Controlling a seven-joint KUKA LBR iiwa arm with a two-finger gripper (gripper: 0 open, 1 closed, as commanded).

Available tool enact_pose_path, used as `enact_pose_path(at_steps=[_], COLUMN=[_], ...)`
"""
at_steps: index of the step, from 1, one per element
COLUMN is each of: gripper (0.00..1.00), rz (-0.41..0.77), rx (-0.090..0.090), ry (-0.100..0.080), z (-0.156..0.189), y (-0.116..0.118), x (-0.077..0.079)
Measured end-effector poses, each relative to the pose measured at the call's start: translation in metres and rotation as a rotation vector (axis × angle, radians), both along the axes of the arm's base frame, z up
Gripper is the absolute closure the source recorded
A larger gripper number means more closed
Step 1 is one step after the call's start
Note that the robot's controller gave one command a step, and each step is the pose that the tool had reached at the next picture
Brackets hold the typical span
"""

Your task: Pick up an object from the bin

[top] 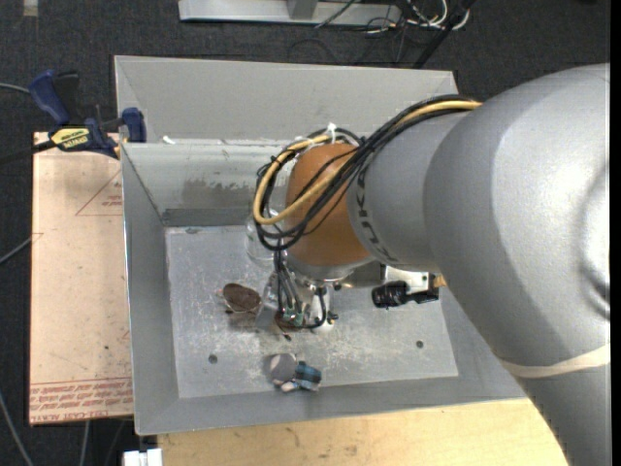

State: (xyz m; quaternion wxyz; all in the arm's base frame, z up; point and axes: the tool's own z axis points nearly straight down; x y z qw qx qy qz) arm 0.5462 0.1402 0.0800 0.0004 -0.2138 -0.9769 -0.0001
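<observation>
Gripper: stood low at the floor of the grey bin, beneath the orange wrist cover. Whether it was spread or closed, or had hold of anything, could not be told.
Small reddish-brown piece: lay at the gripper's tip, either touching or just beside it.
Brown rounded piece: lay just beside the gripper, toward the view's left.
Grey-and-blue piece: lay near the gripper, toward the bin's front wall.
Progress, as judged: the gripper was down among the pieces and nothing was seen lifted. A secure grasp and the lift were left to do.
</observation>
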Motion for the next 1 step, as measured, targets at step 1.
enact_pose_path(at_steps=[1], gripper=[1.0], rz=[-0.001], rx=[0.0], ry=[0.002], z=[0.0097], y=[-0.0001], x=[-0.0006])
